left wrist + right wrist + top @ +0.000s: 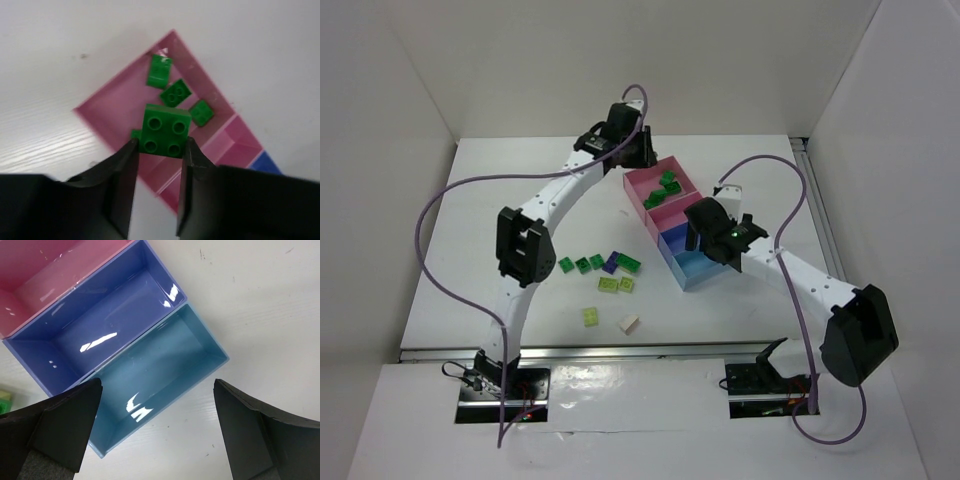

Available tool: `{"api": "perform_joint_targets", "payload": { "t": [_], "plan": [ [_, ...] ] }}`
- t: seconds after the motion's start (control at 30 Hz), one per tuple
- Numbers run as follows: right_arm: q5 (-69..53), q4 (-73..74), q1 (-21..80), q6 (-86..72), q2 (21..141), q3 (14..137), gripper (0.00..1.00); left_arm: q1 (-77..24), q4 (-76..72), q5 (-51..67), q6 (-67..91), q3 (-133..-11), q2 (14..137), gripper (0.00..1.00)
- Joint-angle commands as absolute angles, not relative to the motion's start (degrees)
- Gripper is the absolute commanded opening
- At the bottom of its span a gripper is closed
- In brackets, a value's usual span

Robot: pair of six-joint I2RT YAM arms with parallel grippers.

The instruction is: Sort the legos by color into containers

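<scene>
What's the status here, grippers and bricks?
Left gripper shut on dark green brick, over end pink box with green bricks inside. Right gripper open above light blue box. Several loose bricks on table. Nothing blocking.

A dark green four-stud lego (165, 131) is sitting studs-up, pinched between the fingertips of the left gripper (161, 146); four more green legos (175, 92) are lying just beyond them inside the end pink container (112, 107).

Legos (582, 264) on table (520, 180), left of containers (670, 217)
</scene>
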State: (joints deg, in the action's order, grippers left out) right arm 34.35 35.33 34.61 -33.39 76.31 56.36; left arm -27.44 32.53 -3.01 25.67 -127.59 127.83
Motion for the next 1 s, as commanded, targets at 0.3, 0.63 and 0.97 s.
{"api": "perform_joint_targets", "payload": {
  "t": [0.3,0.63,0.97],
  "plan": [
    [35.87,35.43,35.68,-32.88,73.12,58.89,1.0,-29.44,35.51,2.39,25.76,-131.85,128.34,0.77],
    [23.13,23.93,42.43,-20.94,75.67,61.25,1.0,-22.07,36.65,-10.99,31.27,-87.75,98.81,0.66],
    [23.03,23.21,50.98,-18.46,87.97,70.48,1.0,-14.5,44.65,-6.69,41.91,-65.66,86.48,0.78]
  ]
}}
